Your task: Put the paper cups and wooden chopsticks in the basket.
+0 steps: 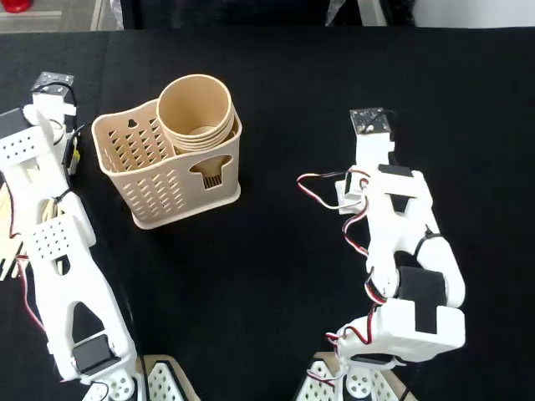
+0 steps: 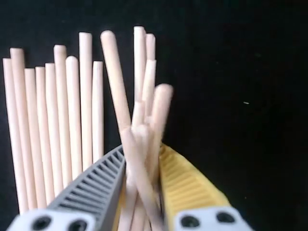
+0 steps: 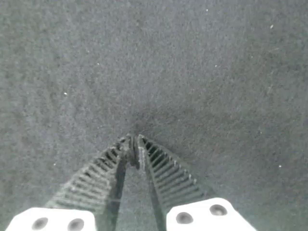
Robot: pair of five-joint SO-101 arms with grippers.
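A beige perforated basket point(image 1: 155, 171) stands on the black table with a stack of paper cups point(image 1: 195, 107) upright in its right half. In the left wrist view, my left gripper point(image 2: 142, 150) is shut on a small crossed bundle of wooden chopsticks point(image 2: 144, 113), pinched between its grey finger point(image 2: 98, 185) and yellow finger point(image 2: 185, 185). Beside them, several more chopsticks point(image 2: 53, 120) lie in a row on the table. Chopstick ends point(image 1: 8, 246) peek out at the table's left edge under the left arm point(image 1: 50, 242). My right gripper point(image 3: 133, 143) is shut on nothing, just above the bare cloth.
The right arm point(image 1: 401, 251) stands right of the basket, with red and white wires point(image 1: 347, 213) looped beside it. Black cloth point(image 1: 276, 276) covers the table between the arms. The left arm stands close to the basket's left wall.
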